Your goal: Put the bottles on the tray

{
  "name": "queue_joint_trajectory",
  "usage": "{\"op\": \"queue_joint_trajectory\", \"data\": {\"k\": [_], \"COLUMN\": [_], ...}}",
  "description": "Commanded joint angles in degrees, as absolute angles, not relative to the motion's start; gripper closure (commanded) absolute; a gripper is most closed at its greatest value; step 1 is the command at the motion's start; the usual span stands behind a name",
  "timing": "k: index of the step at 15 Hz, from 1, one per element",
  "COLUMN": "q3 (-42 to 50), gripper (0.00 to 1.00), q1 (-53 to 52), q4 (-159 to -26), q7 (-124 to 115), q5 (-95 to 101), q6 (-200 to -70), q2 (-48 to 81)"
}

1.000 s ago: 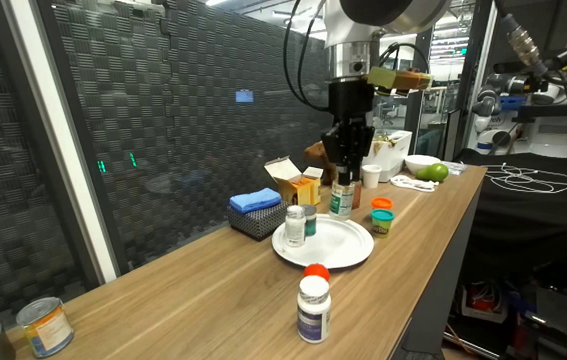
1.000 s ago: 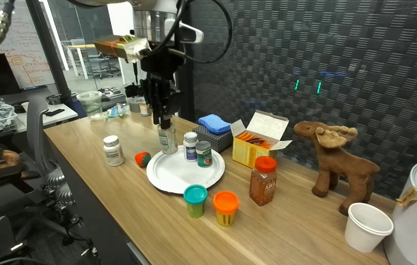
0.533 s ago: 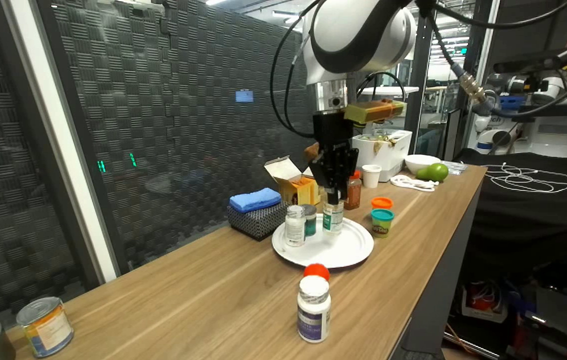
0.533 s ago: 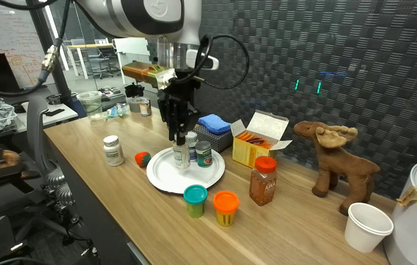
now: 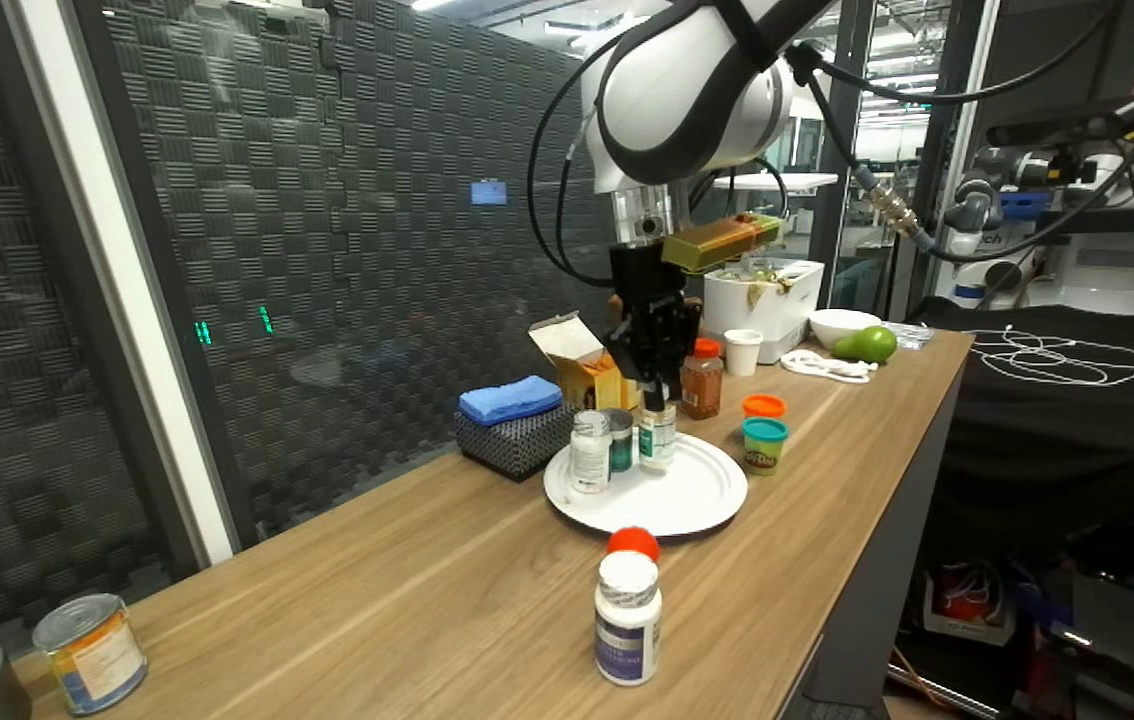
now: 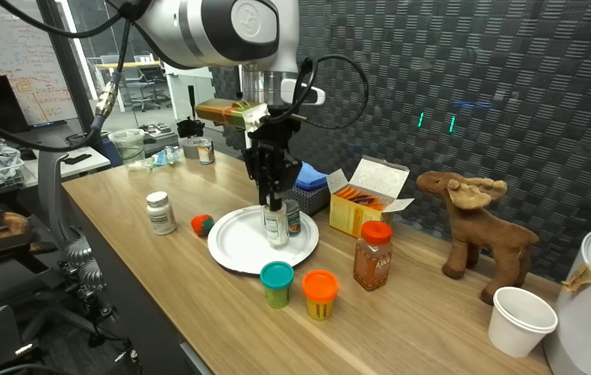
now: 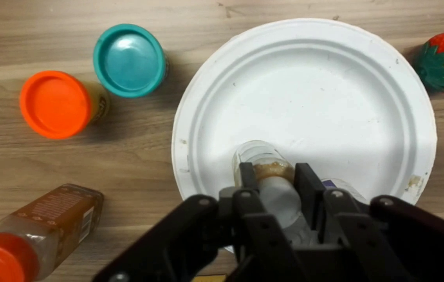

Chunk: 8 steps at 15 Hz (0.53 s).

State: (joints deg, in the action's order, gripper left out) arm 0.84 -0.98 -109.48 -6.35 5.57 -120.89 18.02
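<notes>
On the round, flat, white plate [image 7: 312, 90] there stand 2 bottles upright, close together: a white plastic bottle [image 5: 591, 458] with white cap and a dark green cylindrical jar [image 5: 620, 447] with grey lid. Over the plate, near these 2, is a clear bottle [image 5: 657, 442] with a white and green label. The black gripper [image 7: 275, 172] pinches this clear bottle near its top, with the 2 jaws pressing it from opposite sides. I cannot tell whether its base touches the plate.

Near the plate's rim lies a red plastic strawberry [image 6: 202, 225] with green leaves. Also near are a round green tub [image 6: 277, 296] with teal lid, a round yellow tub [image 6: 320, 308] with orange lid, and a black textured box [image 5: 512, 445] bearing a folded blue cloth [image 5: 510, 400].

More apart from the plate, beyond the strawberry, 1 purple-labelled white bottle [image 5: 627, 630] stands on the wooden table [image 5: 407, 600]. A clear square jar [image 6: 373, 260] with red cap and brown content, and an open yellow cardboard box [image 6: 355, 216], stand also off the plate.

Well apart from the plate are a brown plush moose [image 6: 493, 229] and a white round cup [image 6: 517, 328]; on the plate's opposite side, a cylindrical metal can [image 5: 95, 655].
</notes>
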Motion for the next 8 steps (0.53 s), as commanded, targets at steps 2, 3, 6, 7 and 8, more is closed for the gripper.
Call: {"op": "queue_joint_trajectory", "data": {"k": [2,3,6,7,8], "q3": [1.4,1.3,1.6,1.6,1.7], "gripper": [0.84,0.84,0.84,0.84,0.84], "q1": [-1.0,-0.8,-0.8,-0.8,-0.8], "q4": [-106.4,-106.1,-105.5,-105.5,-105.5], "q7": [-7.3,-6.8,-7.1,-7.0,-7.0], "q5": [5.3,4.8,5.2,5.1,5.1], "q6": [-120.9,-120.9,-121.0,-121.0,-121.0], "q2": [19.6,19.9,20.4,20.6,20.6]}}
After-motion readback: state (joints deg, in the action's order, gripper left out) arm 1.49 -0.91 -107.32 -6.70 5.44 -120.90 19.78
